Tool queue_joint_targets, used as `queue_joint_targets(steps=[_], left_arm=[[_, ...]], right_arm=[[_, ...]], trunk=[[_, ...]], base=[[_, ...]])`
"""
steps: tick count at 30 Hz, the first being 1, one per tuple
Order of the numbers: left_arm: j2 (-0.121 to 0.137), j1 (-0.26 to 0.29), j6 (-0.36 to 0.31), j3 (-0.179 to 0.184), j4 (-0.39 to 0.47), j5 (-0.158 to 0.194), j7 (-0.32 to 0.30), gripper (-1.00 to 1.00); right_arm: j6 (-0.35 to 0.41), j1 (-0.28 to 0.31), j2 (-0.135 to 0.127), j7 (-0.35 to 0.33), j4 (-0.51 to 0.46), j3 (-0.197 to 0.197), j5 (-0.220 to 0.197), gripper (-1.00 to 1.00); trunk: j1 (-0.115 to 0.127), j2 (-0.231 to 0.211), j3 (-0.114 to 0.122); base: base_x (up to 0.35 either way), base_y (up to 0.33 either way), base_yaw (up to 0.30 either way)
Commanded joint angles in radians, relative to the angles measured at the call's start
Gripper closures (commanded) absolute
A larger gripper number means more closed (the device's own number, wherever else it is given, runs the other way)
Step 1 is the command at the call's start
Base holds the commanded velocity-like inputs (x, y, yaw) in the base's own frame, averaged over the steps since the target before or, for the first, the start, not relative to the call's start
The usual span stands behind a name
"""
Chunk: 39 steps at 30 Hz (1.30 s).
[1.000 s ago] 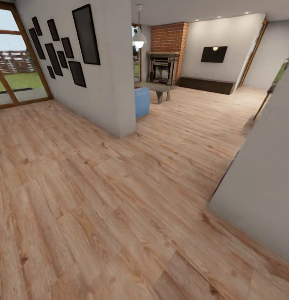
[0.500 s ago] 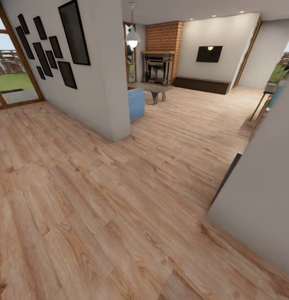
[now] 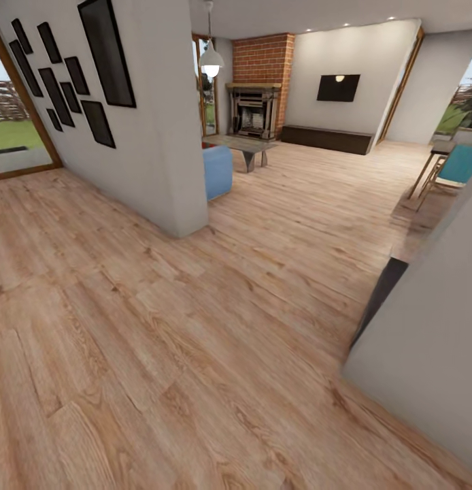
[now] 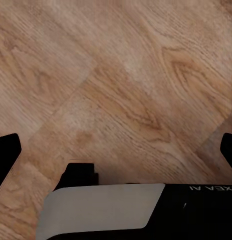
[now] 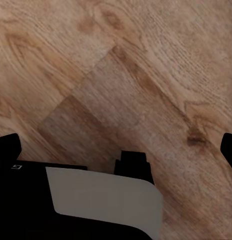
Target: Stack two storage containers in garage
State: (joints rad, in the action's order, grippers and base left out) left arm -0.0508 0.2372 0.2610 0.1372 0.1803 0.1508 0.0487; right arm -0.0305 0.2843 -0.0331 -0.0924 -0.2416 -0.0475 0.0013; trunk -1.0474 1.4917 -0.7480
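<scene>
Containers aren't in sight yet; both grippers' fingers [image 4: 6, 155] [image 5: 7, 146] are spread wide w/ nothing between them, hanging over plank floor [image 3: 195, 354]. Head cam has swung/rolled fwd past the wall corner [image 3: 185, 204], so sofa [image 3: 217, 171], fireplace [image 3: 253, 112] and a teal chair [image 3: 462, 165] show more. Robot's prob. entering the living room to find them; no pickup started.

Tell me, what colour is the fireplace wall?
Red-orange brick; the fireplace wall shows best in the head view.
</scene>
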Motion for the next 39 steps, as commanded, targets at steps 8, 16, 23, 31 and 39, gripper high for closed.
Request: queue_joint_targets(steps=[8,16,23,31,39], left_arm=[[0.0,0.001,0.003,0.009,-0.001,0.009,0.005,-1.0],[0.0,0.001,0.003,0.009,-0.001,0.009,0.005,-1.0],[0.0,0.001,0.003,0.009,-0.001,0.009,0.005,-1.0],[0.0,0.001,0.005,0.009,-0.001,0.009,0.005,-1.0],[0.0,0.001,0.006,0.009,-0.001,0.009,0.005,-1.0]], right_arm=[[-0.003,0.0,-0.002,-0.001,0.001,-0.005,0.0,-1.0],[-0.003,0.0,-0.002,-0.001,0.001,-0.005,0.0,-1.0],[-0.003,0.0,-0.002,-0.001,0.001,-0.005,-0.001,-1.0],[-0.003,0.0,0.0,-0.001,0.001,-0.005,-0.001,-1.0],[-0.003,0.0,0.002,-0.001,0.001,-0.005,-0.003,-1.0]], trunk=[[-0.001,0.0,-0.001],[-0.001,0.0,-0.001],[-0.001,0.0,-0.001],[-0.001,0.0,-0.001],[-0.001,0.0,-0.001]], base=[[0.344,0.0,-0.011],[0.344,0.0,-0.151],[0.344,0.0,-0.034],[0.344,0.0,-0.003],[0.344,0.0,0.0]])
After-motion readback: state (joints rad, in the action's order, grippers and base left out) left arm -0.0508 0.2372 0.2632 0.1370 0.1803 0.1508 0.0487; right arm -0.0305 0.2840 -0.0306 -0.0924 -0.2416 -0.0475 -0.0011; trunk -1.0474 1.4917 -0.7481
